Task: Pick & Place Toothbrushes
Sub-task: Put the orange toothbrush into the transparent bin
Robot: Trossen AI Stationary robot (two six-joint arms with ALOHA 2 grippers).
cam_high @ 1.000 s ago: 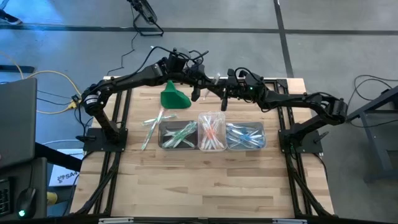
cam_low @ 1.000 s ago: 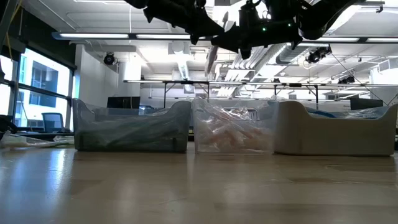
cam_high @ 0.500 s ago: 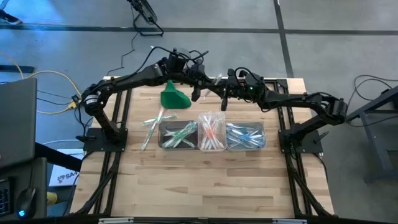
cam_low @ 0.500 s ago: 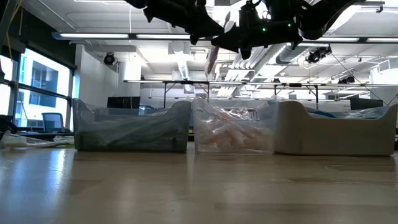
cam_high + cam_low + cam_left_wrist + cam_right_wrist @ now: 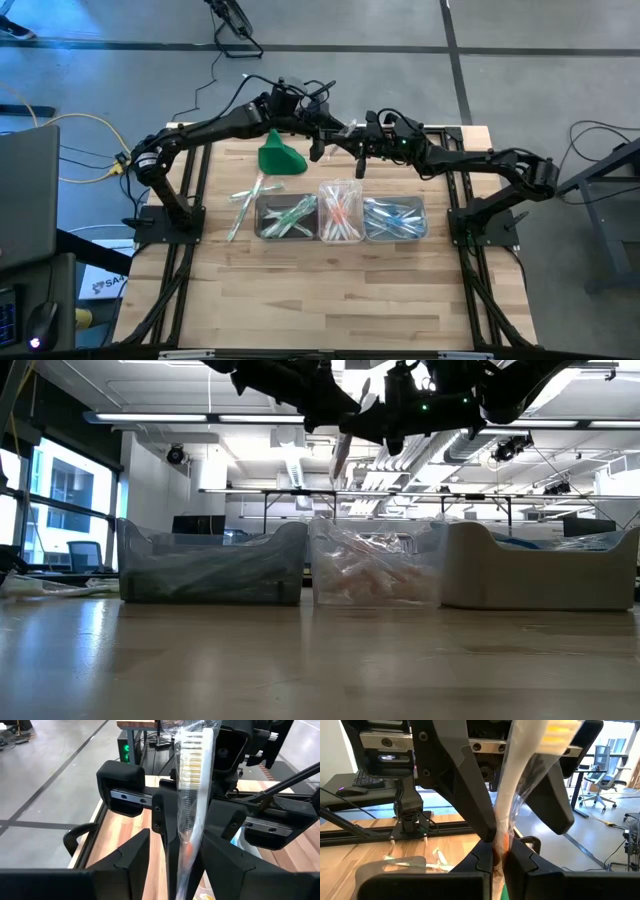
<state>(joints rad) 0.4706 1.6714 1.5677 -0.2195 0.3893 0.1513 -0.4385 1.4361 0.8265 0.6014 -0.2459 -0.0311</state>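
High view showed both my dark arms meeting above the far edge of the pale wooden table [image 5: 330,290], my left gripper [image 5: 322,136] and my right gripper [image 5: 357,148] close together, just beyond the middle tub. Between them hung a whitish plastic-wrapped toothbrush with an orange-pink handle part [image 5: 192,795]. My right gripper [image 5: 499,851] was pinched tight on the wrapped handle [image 5: 512,807], its fingers [image 5: 482,857] closed against it. My left gripper [image 5: 186,865] stood wide, its two dark fingers [image 5: 227,855] spread either side of the brush with a gap, not squeezing it. In the low view the brush [image 5: 341,455] hung tilted, high over the middle tub.

On the table sat three small rectangular tubs in a row, touching: the left one held green-and-white toothbrushes [image 5: 288,216], the middle one orange-pink-and-white toothbrushes [image 5: 341,210], the right one blue-and-white toothbrushes [image 5: 395,217]. Several loose greenish-white toothbrushes [image 5: 246,200] lay on the wood just beside the left tub. A solid green cloth-like lump [image 5: 279,155] rested near the far edge, under my left arm.
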